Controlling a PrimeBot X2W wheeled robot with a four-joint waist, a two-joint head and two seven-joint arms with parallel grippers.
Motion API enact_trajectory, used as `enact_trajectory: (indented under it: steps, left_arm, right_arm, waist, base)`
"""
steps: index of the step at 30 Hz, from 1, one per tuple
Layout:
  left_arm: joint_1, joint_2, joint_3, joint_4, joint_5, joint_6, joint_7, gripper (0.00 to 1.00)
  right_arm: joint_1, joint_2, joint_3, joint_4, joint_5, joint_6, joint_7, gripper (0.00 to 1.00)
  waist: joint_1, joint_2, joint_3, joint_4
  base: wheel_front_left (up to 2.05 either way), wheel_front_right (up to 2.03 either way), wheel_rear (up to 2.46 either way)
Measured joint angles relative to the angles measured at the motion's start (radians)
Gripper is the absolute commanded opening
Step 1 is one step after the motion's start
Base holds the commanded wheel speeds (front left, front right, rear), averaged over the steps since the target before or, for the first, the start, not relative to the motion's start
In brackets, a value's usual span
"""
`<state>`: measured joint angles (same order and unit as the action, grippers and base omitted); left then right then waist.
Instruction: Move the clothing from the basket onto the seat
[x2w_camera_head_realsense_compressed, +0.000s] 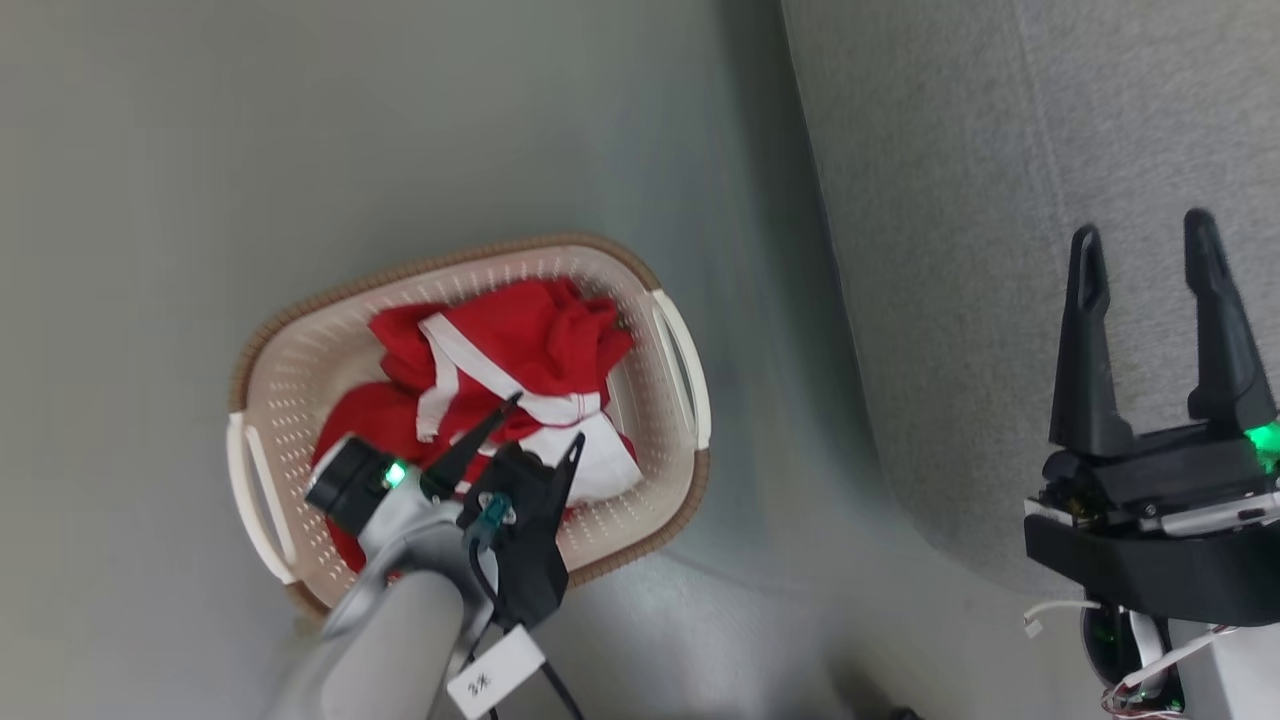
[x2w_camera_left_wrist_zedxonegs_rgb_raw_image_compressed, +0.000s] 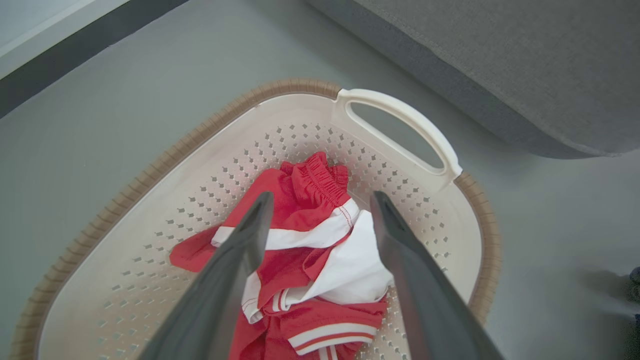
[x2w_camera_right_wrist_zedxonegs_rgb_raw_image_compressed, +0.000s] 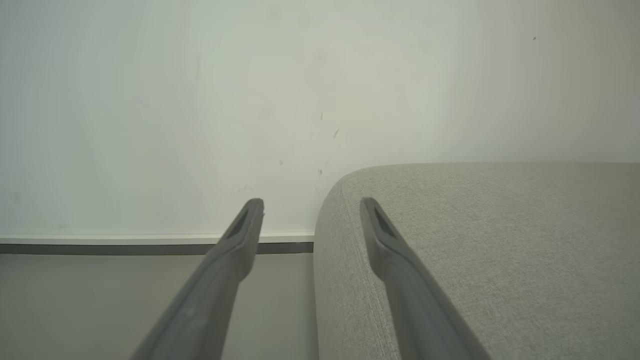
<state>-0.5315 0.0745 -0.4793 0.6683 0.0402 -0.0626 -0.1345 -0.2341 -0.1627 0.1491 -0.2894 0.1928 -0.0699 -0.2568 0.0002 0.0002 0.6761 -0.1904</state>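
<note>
Clothing (x2w_camera_head_realsense_compressed: 520, 370), a crumpled heap of red sportswear with white panels and thin white stripes, lies inside the laundry basket (x2w_camera_head_realsense_compressed: 470, 262), a cream plastic tub with rows of small holes, a brown rim and side handles. The basket stands on a grey-green floor (x2w_camera_head_realsense_compressed: 250, 150), just left of the seat (x2w_camera_head_realsense_compressed: 1000, 200), a large grey fabric sofa with a rounded edge. No garment lies on the part of the sofa in view, so the transfer looks not yet begun.

The left hand (x2w_camera_head_realsense_compressed: 547, 418) hovers over the near side of the heap, its two long dark fingers spread wide, pointing at the fabric and holding nothing. Whether the tips touch the cloth cannot be told. The right hand (x2w_camera_head_realsense_compressed: 1142, 228) hangs above the sofa, well apart from the basket, fingers likewise spread and empty.

The garments look light, soft and limp. They will likely sag and trail when lifted, and one may drag another along. A raised, bunched fold seems the best place to pinch, such as the gathered elastic waistband (x2w_camera_left_wrist_zedxonegs_rgb_raw_image_compressed: 315, 172) at the far end of the heap, or the fold where the white panel (x2w_camera_left_wrist_zedxonegs_rgb_raw_image_compressed: 360, 265) meets red. A flat single layer against the basket bottom would be harder to catch.
</note>
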Motion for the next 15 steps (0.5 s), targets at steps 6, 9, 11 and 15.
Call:
enact_trajectory:
  steps: [6,9,11,15]
  left_arm:
    - [-0.086,0.0,-0.003,0.048,0.026,-0.001,0.019,1.0]
    - [-0.112,0.001,-0.004,0.061,0.03,-0.006,0.02,1.0]
    - [-0.137,0.001,-0.004,0.071,0.032,-0.008,0.02,1.0]
    - [-0.192,0.005,-0.005,0.093,0.042,-0.008,0.03,1.0]
  right_arm:
    - [-0.046,0.011,0.001,-0.042,-0.006,0.006,0.0,1.0]
    - [-0.058,0.015,0.002,-0.054,-0.008,0.006,0.0,1.0]
    - [-0.074,0.019,0.001,-0.065,-0.008,0.008,0.0,1.0]
    - [-0.107,0.026,0.0,-0.088,-0.009,0.009,0.0,1.0]
  waist:
    - [0.0,0.0,0.092,-0.019]
    - [0.0,0.0,0.123,-0.025]
    - [0.0,-0.0001,0.154,-0.029]
    - [0.0,-0.0001,0.215,-0.037]
  base:
    - [0.0,0.0,0.0]
    - [0.0,0.0,0.0]
    - [0.0,0.0,0.0]
    - [0.0,0.0,0.0]
